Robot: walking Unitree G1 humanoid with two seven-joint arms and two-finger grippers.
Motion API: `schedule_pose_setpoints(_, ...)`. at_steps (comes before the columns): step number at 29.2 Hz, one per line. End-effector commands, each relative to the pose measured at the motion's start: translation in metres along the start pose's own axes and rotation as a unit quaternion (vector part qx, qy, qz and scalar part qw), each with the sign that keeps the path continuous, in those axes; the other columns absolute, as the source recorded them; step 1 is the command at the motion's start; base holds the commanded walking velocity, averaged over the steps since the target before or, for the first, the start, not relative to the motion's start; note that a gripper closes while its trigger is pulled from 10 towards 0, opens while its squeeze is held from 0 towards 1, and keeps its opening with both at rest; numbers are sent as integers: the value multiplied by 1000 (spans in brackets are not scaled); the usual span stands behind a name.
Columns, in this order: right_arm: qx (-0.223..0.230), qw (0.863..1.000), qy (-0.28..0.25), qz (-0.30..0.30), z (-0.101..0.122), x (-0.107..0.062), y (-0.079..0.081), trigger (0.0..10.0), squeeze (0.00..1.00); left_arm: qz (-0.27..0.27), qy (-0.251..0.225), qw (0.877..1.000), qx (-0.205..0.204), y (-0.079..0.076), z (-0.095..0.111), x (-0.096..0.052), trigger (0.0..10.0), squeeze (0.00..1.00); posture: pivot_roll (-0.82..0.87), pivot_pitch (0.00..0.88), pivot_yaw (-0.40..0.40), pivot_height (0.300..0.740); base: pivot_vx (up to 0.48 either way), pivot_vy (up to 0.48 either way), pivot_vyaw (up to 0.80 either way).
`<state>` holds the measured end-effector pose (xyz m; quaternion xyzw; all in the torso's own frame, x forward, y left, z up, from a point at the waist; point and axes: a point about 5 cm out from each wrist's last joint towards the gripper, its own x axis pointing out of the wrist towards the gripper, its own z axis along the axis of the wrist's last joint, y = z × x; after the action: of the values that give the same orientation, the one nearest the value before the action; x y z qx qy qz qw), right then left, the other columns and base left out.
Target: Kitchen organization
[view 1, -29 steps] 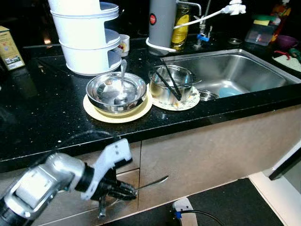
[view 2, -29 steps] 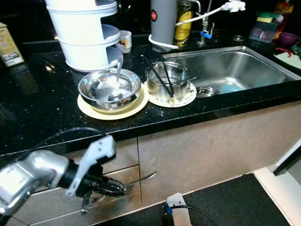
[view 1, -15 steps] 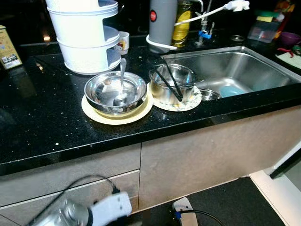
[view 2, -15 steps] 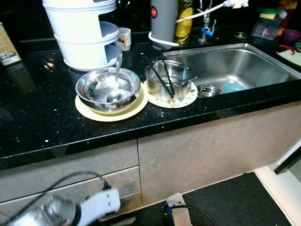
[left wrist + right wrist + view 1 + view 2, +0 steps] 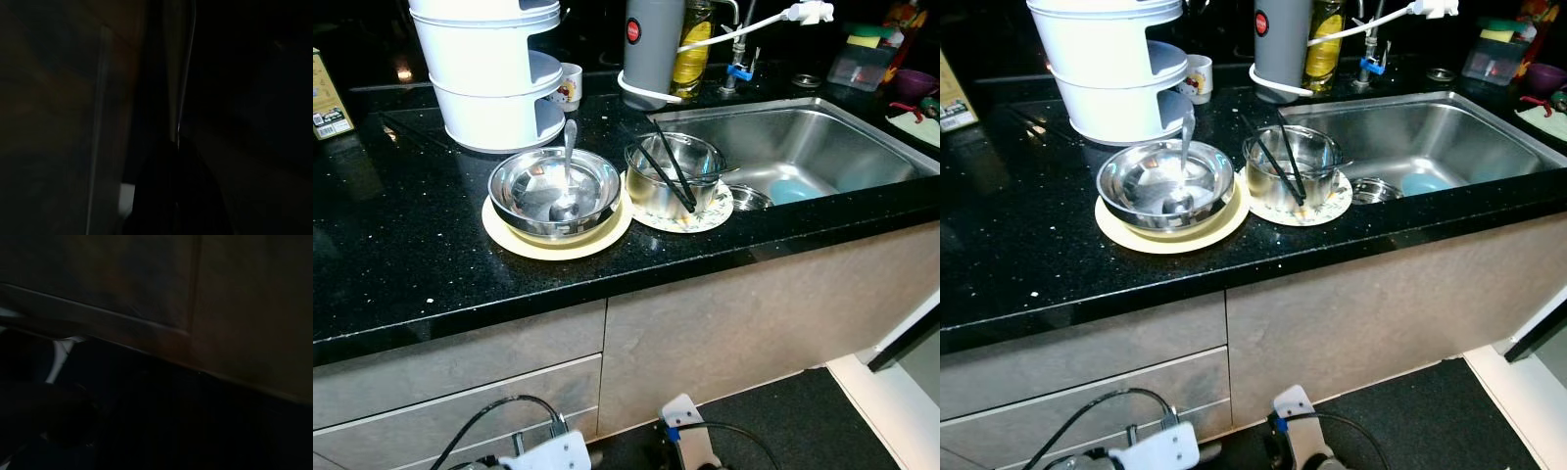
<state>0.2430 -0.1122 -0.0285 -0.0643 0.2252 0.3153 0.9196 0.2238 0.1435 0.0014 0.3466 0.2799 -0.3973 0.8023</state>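
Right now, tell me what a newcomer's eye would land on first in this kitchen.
First, the shiny steel bowl with a spoon in it, sitting on a yellow plate at the middle of the black countertop. Just to its right, a glass bowl holding black chopsticks stands by the steel sink. Behind them rises a white tiered container.

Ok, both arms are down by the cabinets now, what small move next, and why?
Probably bring the two grippers together low by the cabinets: a spoon sits in the steel bowl, chopsticks lean in the glass bowl beside it, and both rest on plates near the sink. The left gripper holds a thin metal utensil.
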Motion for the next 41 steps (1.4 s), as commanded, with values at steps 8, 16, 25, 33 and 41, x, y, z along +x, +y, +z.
schedule_pose_setpoints(8, -103, 977, -5, 187, 17, 9, 29, 10000, 1000, 27, -27, 998, 49, 1, -1, 13, 0, 0, -34, 175, -70, 740, 0, 0, 0)
schedule_pose_setpoints(16, -147, 971, -10, 189, 23, 11, 28, 10000, 1000, 25, -39, 996, 75, 6, -1, 16, 0, 0, -34, 172, -75, 740, 0, 0, 0)
schedule_pose_setpoints(25, -317, 935, -37, 151, 38, 13, 22, 10000, 0, 6, -73, 991, 112, 6, 4, 18, 0, 0, -42, 158, -69, 740, 0, 0, 0)
schedule_pose_setpoints(33, -257, 960, -30, 108, 33, 13, 16, 10000, 0, 11, -70, 997, 28, 6, -2, 20, 0, 0, -38, 148, -71, 740, 0, 0, 0)
schedule_pose_setpoints(41, -34, 994, 80, -70, -16, -5, -14, 10000, 0, 56, -13, 979, -197, -8, -34, 25, 1333, 0, -31, 139, -73, 740, 0, 0, 0)
